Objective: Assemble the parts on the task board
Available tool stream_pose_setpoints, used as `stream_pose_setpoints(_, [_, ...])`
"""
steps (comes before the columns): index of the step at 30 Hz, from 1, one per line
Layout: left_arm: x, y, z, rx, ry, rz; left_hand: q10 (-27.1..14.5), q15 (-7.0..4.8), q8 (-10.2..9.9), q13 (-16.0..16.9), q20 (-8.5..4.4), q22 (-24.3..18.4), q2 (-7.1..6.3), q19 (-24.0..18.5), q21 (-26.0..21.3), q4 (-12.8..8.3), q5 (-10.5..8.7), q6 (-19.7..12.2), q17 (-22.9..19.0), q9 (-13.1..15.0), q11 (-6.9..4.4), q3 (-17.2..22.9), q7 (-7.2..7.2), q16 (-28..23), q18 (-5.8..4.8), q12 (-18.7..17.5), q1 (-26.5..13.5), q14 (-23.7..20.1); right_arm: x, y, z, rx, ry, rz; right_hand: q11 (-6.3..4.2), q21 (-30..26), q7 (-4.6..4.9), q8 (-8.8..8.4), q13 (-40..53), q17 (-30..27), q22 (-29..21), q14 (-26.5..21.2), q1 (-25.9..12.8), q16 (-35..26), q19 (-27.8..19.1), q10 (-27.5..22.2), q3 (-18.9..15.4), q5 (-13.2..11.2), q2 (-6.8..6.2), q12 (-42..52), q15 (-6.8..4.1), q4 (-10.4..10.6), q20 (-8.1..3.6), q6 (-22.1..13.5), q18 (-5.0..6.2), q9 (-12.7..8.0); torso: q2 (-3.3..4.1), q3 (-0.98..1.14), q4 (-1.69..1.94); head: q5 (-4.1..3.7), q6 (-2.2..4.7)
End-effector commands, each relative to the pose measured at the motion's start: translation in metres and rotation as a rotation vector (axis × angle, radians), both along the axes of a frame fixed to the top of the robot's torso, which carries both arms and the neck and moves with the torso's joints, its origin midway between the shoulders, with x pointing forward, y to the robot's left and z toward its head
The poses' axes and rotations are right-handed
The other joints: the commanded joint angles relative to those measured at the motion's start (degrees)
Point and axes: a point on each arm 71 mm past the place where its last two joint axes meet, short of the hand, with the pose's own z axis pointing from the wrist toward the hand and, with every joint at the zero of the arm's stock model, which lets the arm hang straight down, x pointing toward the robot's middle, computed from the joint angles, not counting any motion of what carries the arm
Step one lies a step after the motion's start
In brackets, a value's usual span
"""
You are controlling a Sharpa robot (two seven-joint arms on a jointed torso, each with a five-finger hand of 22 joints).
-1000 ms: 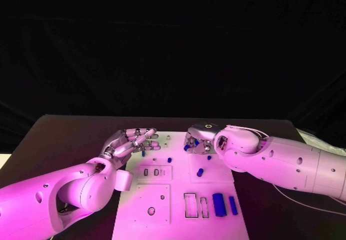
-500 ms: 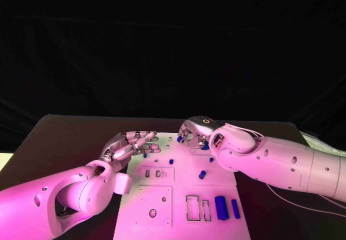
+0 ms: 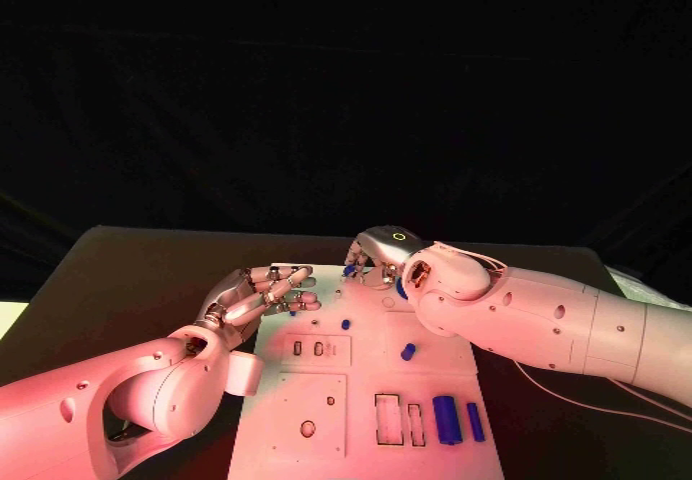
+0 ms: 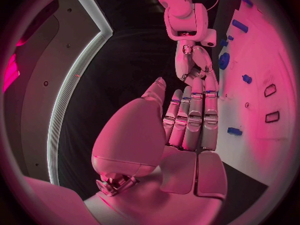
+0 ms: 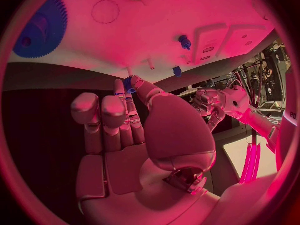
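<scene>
Task board, a white plate, lies in the middle of the black table, running from the near edge toward the far side. Small blue parts sit on it: two upright rectangular pieces near its near right corner, beside two empty rectangular slots, a short peg just beyond them toward the board's middle, and another small peg a little farther on. The right wrist view shows a blue toothed gear lying flat on the board.

At the board's far end, the right hand hangs over the plate. It pinches a small blue part between the thumb and a fingertip, while its other fingers are curled in beside it; the same bit of blue shows at the fingertips in the head view.

Over the board's far left edge, the left hand is held with its fingers released, straight and close together, grasping nothing. From the left wrist the fingers reach toward the right hand, and the two hands are near but apart.
</scene>
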Motion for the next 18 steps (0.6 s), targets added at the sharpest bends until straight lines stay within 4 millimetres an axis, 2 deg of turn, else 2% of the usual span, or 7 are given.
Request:
stream_pose_setpoints(1, [-0.0018,-0.0032,0.0024,-0.015,-0.006,-0.022,-0.1,0.16,-0.3,-0.1,-0.03,-0.1,0.58,0.1,0.1,-0.4,0.04,-0.1,0.1,-0.1,0.4,-0.1,0.32,-0.4,0.54,-0.4,0.2,-0.3,0.0025,0.0026,-0.0014,-0.022,0.009,-0.015,0.26,0.2,0.07,0.05,-0.1,0.1,0.1,0.9,0.7,0.2,0.0,-0.1,1.0,0.0,-0.18,-0.3,-0.18,0.9,-0.01,0.4,-0.91,1.1,0.34,-0.13,0.26,-0.01,0.13])
stream_pose_setpoints(5, [-0.0025,-0.004,0.0028,-0.016,-0.006,-0.025,-0.1,0.16,-0.3,-0.1,-0.03,-0.1,0.58,0.1,0.1,-0.4,0.04,-0.1,0.1,-0.1,0.4,-0.1,0.32,-0.4,0.54,-0.4,0.2,-0.3,0.0044,0.0055,-0.0034,-0.039,0.024,-0.015,0.28,0.3,0.09,0.02,-0.1,0.1,0.1,0.9,0.6,0.3,0.0,-0.2,1.0,0.0,-0.27,-0.3,-0.17,1.0,0.01,0.3,-0.92,1.1,0.38,-0.2,0.35,-0.08,0.02])
stream_pose_setpoints(12, [-0.0025,-0.0032,0.0029,-0.015,-0.005,-0.024,-0.1,0.17,-0.3,-0.1,-0.03,-0.1,0.59,0.1,0.1,-0.5,0.04,-0.1,0.1,-0.1,0.4,0.0,0.31,-0.4,0.54,-0.4,0.3,-0.3,0.0071,0.0053,-0.0066,-0.064,0.048,-0.023,0.31,0.3,0.11,-0.01,-0.1,0.1,0.1,0.9,0.5,0.3,0.0,-0.2,1.1,-0.1,-0.4,-0.4,-0.14,1.1,0.03,0.3,-0.91,1.1,0.52,-0.14,0.24,-0.03,0.07])
stream_pose_setpoints(18, [-0.002,-0.0023,0.0027,-0.014,-0.005,-0.021,-0.1,0.17,-0.3,-0.1,-0.03,-0.1,0.59,0.1,0.1,-0.5,0.04,-0.1,0.1,-0.1,0.4,0.0,0.31,-0.4,0.54,-0.4,0.3,-0.3,0.0063,0.0068,-0.0076,-0.079,0.055,-0.02,0.31,0.3,0.11,-0.01,-0.1,0.0,0.2,0.9,0.5,0.3,0.0,-0.2,1.1,-0.1,-0.4,-0.4,-0.14,1.2,0.04,0.3,-0.92,1.1,0.6,-0.19,0.37,-0.1,0.08])
